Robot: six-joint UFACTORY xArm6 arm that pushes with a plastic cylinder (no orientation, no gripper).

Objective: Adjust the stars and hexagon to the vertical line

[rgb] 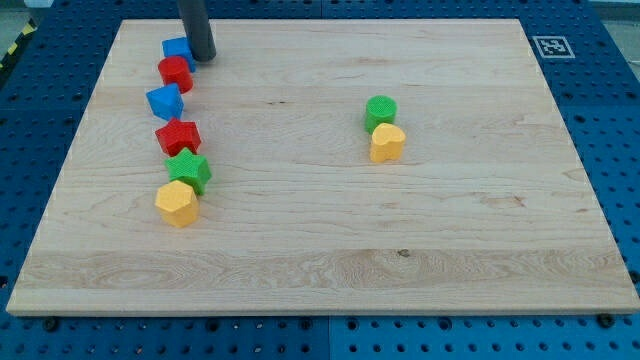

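Note:
My tip [203,57] rests at the view's top left, touching the right side of a blue block [177,48]. Below that block a rough column runs down the board's left: a red round block [175,73], a blue block [165,101], a red star [178,136], a green star [188,170] and a yellow hexagon [177,203]. The red star, green star and yellow hexagon touch one another, and the column leans slightly right in its lower part.
A green round block [381,111] and a yellow block [387,143] touch each other right of centre. The wooden board [480,250] lies on a blue perforated table. A fiducial marker [549,46] sits at the board's top right corner.

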